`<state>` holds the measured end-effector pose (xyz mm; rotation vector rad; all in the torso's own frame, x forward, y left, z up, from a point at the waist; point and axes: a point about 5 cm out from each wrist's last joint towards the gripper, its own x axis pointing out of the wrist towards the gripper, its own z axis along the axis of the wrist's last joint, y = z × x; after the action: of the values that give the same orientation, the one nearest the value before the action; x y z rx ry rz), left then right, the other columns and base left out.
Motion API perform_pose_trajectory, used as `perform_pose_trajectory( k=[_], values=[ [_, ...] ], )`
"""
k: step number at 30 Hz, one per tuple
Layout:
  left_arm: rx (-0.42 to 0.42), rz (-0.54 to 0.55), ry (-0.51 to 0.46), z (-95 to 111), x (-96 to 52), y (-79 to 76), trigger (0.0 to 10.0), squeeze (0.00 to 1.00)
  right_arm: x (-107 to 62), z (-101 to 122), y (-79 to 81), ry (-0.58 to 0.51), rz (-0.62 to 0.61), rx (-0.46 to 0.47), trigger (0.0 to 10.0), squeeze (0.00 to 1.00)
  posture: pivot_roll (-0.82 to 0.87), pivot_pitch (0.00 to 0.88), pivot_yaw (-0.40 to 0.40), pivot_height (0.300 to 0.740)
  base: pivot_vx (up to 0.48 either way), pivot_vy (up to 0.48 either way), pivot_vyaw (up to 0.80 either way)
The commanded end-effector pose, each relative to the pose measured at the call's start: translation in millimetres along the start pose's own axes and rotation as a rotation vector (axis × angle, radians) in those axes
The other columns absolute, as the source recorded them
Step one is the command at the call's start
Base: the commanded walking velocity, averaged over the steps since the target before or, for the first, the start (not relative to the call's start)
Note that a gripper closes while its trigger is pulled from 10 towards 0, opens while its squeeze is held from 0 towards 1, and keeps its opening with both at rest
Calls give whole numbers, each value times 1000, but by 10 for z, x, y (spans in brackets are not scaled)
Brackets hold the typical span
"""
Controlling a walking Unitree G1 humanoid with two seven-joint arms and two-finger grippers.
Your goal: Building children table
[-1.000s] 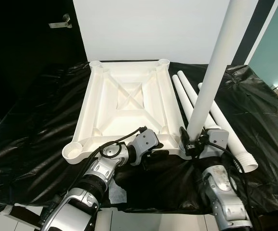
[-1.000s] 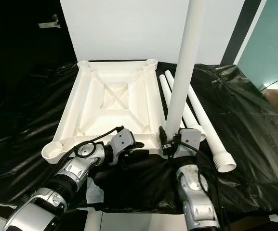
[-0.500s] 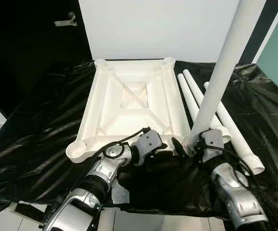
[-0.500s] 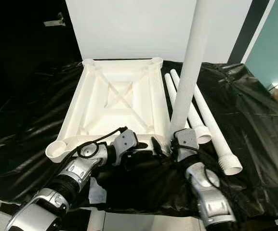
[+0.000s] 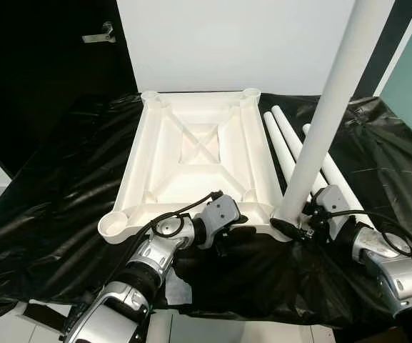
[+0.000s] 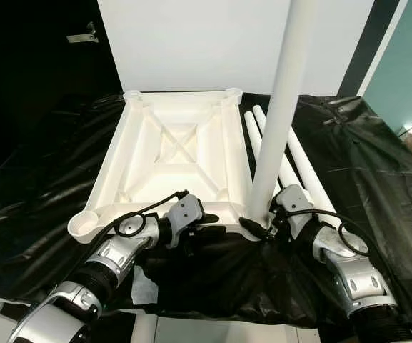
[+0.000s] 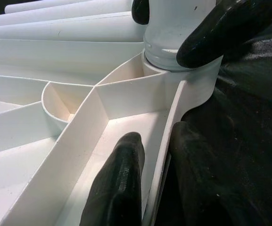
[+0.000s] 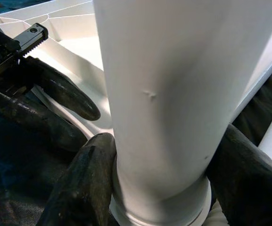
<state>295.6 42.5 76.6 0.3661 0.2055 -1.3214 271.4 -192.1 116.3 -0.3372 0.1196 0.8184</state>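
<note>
My right claw [image 6: 266,225] clamped around base of upright leg [image 6: 280,121], foot of leg sitting in near right corner socket of upturned table frame [image 5: 195,153]. My left claw [image 7: 147,181] pinches frame's near edge rib, steadying it. Frame lies on black sheet [image 5: 56,186]. Three spare legs [image 5: 291,146] lie just right of frame. Judgement: first leg seated or nearly; three sockets unfilled, three legs left.

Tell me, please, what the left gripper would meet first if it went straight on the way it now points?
Probably the upright table leg seated in the tabletop's corner socket, with the right gripper clamped around its base; the left gripper straddles the rim.
</note>
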Motion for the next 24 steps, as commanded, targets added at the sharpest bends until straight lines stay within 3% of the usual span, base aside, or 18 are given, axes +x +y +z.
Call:
perform_pose_trajectory(
  k=[1, 8, 9, 12, 14, 16, 17, 18, 19, 24],
  values=[
    [-116, -107, 148, -386, -12, -243, 10000, 0, 36, -118, 110, 50, 74, 21, 0, 0, -25, 0, -13, 740, 0, 0, 0],
    [-119, -105, 151, -400, -27, -246, 10000, 0, 52, -184, 183, 67, 93, 72, 0, 0, -22, 0, -9, 740, 0, 0, 0],
    [-118, -104, 152, -402, -31, -244, 10000, 0, 101, -229, 247, 48, 13, 128, 0, 0, -22, 0, -10, 740, 0, 0, 0],
    [-118, -103, 152, -402, -32, -242, 10000, 0, 120, -242, 266, 38, -21, 147, 0, 0, -22, 0, -10, 740, 0, 0, 0],
    [-117, -101, 151, -394, -28, -235, 10000, 0, 228, -237, 352, -45, -386, 202, 0, 0, -15, 0, -6, 740, 0, 0, 0],
    [-117, -101, 151, -394, -28, -235, 10000, 0, 228, -237, 352, -45, -386, 202, 0, 0, -15, 0, -6, 740, 0, 0, 0],
    [-117, -101, 150, -391, -26, -234, 10000, 0, 237, -234, 381, -61, -527, 218, 0, 0, -16, 0, -6, 740, 0, 0, 0],
    [-117, -101, 150, -391, -26, -234, 10000, 0, 237, -234, 381, -61, -527, 218, 0, 0, -16, 0, -6, 740, 0, 0, 0],
    [-112, -108, 154, -389, -29, -232, 10000, 0, 264, -276, 471, -31, -703, 251, 0, 0, -14, 0, -4, 740, 0, 0, 0],
    [-111, -108, 154, -383, -36, -221, 10000, 0, 266, -302, 465, -5, -784, 275, 0, 0, -13, 0, -4, 740, 0, 0, 0]
  ],
)
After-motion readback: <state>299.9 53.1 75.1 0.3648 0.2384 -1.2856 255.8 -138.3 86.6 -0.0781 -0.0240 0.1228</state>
